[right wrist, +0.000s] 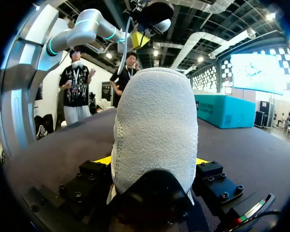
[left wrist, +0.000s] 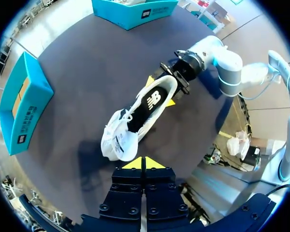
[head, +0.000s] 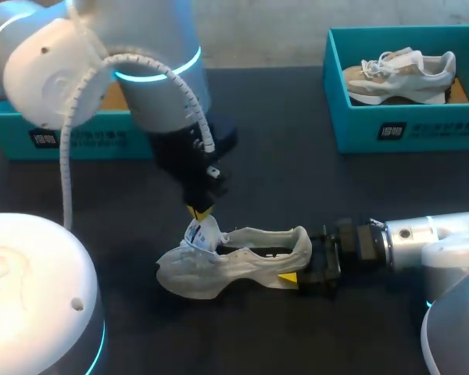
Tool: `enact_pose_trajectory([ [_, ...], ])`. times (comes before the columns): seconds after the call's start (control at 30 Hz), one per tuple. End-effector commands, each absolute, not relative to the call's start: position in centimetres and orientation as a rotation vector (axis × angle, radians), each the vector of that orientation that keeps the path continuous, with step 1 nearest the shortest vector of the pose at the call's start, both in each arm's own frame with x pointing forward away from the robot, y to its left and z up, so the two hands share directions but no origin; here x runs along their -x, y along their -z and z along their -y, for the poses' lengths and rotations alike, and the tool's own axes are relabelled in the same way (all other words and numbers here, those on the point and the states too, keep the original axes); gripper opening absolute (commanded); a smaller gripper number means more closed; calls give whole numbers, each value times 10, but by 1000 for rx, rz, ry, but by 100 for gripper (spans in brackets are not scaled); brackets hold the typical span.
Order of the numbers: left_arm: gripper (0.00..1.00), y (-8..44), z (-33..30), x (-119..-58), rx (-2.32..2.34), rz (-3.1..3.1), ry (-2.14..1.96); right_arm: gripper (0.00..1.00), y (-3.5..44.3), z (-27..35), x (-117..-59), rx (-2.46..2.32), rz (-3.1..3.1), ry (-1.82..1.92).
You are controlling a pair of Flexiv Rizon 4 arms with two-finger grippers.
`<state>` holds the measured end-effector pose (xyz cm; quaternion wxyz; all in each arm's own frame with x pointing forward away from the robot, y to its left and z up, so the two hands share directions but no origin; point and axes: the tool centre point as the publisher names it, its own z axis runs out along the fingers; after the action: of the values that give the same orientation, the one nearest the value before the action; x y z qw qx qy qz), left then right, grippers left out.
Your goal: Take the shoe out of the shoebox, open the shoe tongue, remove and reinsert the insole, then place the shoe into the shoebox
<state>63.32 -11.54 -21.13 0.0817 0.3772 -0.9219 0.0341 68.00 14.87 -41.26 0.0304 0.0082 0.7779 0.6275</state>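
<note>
A pale grey shoe (head: 234,262) lies on the dark table with its heel toward my right arm. My right gripper (head: 301,269) is shut on the heel (right wrist: 154,130), one yellow tip on each side of it. The white tongue (left wrist: 120,144) is folded forward over the toe, which bares the dark insole (left wrist: 150,104). My left gripper (left wrist: 144,163) hangs well above the tongue (head: 198,233), tips pressed together. The tips are clear of the tongue, and no fabric shows between them. The shoebox (head: 406,129) at the back right holds a second shoe (head: 399,78).
Another teal box (head: 62,137) stands at the back left, partly hidden by my left arm. My right arm (head: 406,242) lies low across the front right of the table.
</note>
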Motion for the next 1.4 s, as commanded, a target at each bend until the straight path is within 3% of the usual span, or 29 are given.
enact_pose_trajectory([
  [0.03, 0, 212, 120, -636, -1121, 2747, -55, 0, 413, -151, -679, -26, -2401, -1927],
  [0.13, 0, 212, 120, -636, -1121, 2747, -55, 0, 413, -151, -679, -26, -2401, -1927],
  [0.3, 0, 214, 121, -648, -704, 2811, -239, 0, 413, -151, -679, -26, -2401, -1927],
  [0.87, 0, 227, 133, -651, 349, 2957, -219, 0, 413, -151, -679, -26, -2401, -1927],
  [1.4, 0, 227, 133, -651, 349, 2957, -219, 0, 413, -151, -679, -26, -2401, -1927],
])
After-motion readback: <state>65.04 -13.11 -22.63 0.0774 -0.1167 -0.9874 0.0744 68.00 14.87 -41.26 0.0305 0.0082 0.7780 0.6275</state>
